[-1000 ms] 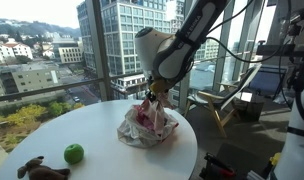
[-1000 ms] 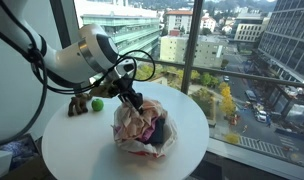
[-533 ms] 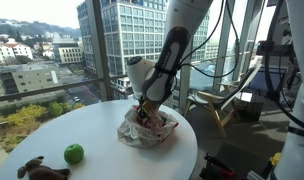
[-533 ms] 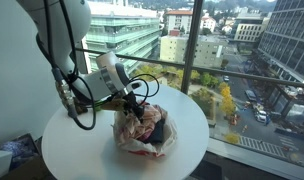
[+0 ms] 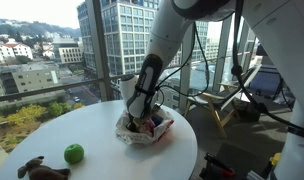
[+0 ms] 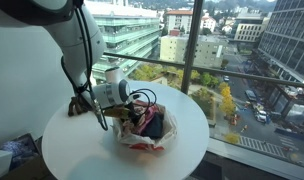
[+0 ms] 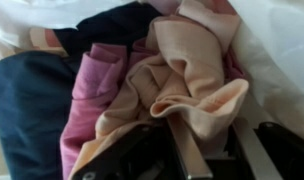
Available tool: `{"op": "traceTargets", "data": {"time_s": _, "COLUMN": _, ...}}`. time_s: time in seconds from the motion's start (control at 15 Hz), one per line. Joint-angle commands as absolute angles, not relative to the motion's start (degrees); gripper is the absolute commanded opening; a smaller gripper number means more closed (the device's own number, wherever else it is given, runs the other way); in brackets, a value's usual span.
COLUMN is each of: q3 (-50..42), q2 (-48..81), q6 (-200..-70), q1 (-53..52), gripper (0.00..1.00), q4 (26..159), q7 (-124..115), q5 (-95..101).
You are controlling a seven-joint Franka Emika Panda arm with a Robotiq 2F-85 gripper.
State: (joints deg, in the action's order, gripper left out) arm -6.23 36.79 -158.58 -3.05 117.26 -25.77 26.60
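A heap of clothes in a crumpled white plastic bag (image 5: 142,130) lies on the round white table (image 5: 62,130); it shows in both exterior views (image 6: 147,128). My gripper (image 5: 142,120) (image 6: 130,113) is lowered into the heap. In the wrist view the fingers (image 7: 220,150) are closed on a fold of peach cloth (image 7: 192,70). A pink cloth (image 7: 92,85) lies to its left, and a navy cloth (image 7: 27,110) beyond that. The white bag wall (image 7: 282,40) is on the right.
A green apple (image 5: 73,153) and a brown plush toy (image 5: 42,170) lie near the table's edge. Tall windows stand right behind the table. A wooden chair (image 5: 227,105) and cables stand beyond it in an exterior view.
The arm has come down from above the heap, and the gripper has sunk into the clothes in the bag. The heap looks flatter.
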Motion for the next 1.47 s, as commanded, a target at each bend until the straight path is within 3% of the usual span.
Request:
{"op": "traceTargets", "data": {"time_s": 0.0, "q3": -6.2, "q2": 38.6, "q6": -160.4, "q1": -3.1, "gripper": 0.48, "q4": 115.6, "q7": -18.5, "q5": 19.2}}
{"op": "traceTargets", "data": {"time_s": 0.13, "q3": -6.9, "q2": 34.8, "q6": -156.9, "q1": -4.2, "gripper": 0.55, "q4": 117.5, "q7": -16.5, "q5": 17.0}}
{"op": "traceTargets", "data": {"time_s": 0.53, "q3": -12.7, "q2": 22.8, "q6": -144.9, "q1": -12.2, "gripper": 0.99, "q4": 121.9, "q7": -21.6, "q5": 23.3}}
{"op": "traceTargets", "data": {"time_s": 0.93, "q3": -7.5, "q2": 15.4, "q6": -144.2, "q1": -15.5, "gripper": 1.00, "q4": 122.2, "q7": -24.4, "q5": 32.5}}
{"op": "traceTargets", "data": {"time_s": 1.4, "q3": -0.1, "q2": 23.3, "q6": -155.3, "q1": -14.9, "gripper": 1.00, "q4": 114.0, "q7": -20.3, "q5": 27.5}}
